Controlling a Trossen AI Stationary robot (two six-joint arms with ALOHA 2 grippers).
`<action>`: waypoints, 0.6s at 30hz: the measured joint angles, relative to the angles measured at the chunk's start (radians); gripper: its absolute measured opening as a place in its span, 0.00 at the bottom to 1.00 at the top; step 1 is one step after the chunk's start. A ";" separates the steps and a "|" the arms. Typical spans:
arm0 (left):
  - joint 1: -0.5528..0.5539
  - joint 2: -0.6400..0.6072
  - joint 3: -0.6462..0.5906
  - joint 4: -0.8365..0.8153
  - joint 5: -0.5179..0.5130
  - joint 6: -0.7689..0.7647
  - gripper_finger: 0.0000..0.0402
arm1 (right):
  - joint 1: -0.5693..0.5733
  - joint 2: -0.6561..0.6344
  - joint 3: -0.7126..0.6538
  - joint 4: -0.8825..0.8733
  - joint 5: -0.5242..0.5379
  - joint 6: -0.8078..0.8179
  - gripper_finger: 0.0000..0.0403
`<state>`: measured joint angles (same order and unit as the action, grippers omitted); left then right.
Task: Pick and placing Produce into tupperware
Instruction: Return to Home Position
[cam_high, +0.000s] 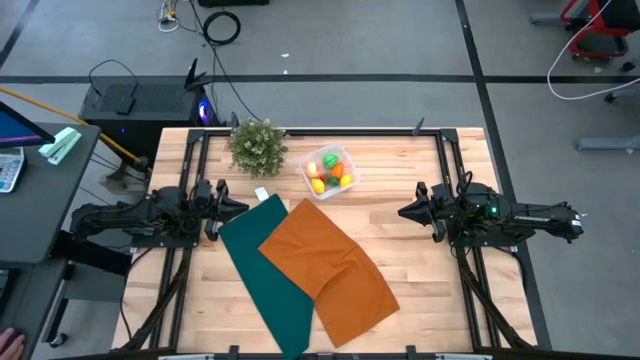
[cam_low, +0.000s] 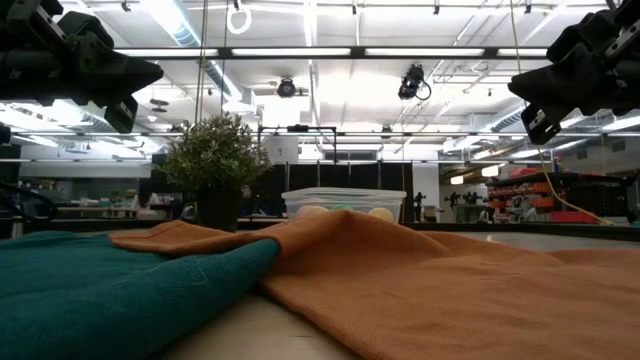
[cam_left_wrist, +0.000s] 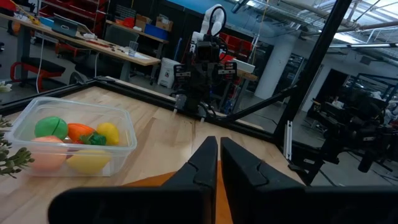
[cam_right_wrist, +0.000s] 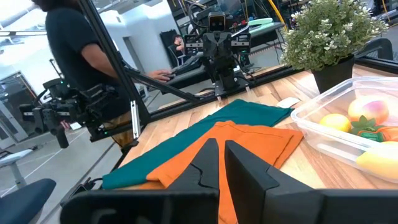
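Clear plastic tupperware sat at the table's far side, just beside the potted plant, with the produce inside. Pieces judged light, hard, slick; grip across the middle. Left gripper and right gripper were well apart, jaws nearly closed, empty.

- Your high view looks straight down from well above on the whole table, with the tupperware at upper centre of the frame.
- Your low view sits at tabletop height, close behind the orange cloth, facing the room.
- Your wrist views face each other across the table; both share the tupperware.
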<state>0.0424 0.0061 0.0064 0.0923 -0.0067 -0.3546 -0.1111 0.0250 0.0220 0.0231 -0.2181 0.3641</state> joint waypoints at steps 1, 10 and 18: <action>0.000 0.000 0.000 0.000 0.000 0.000 0.06 | 0.000 0.000 0.000 0.000 0.000 0.000 0.00; 0.000 0.000 0.000 0.000 0.000 0.000 0.09 | 0.000 0.000 0.000 0.000 0.000 0.000 0.00; 0.000 0.000 0.000 0.000 0.000 0.000 0.06 | 0.000 0.000 0.000 0.000 0.000 0.000 0.00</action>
<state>0.0424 0.0063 0.0065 0.0923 -0.0067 -0.3546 -0.1111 0.0250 0.0219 0.0231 -0.2182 0.3641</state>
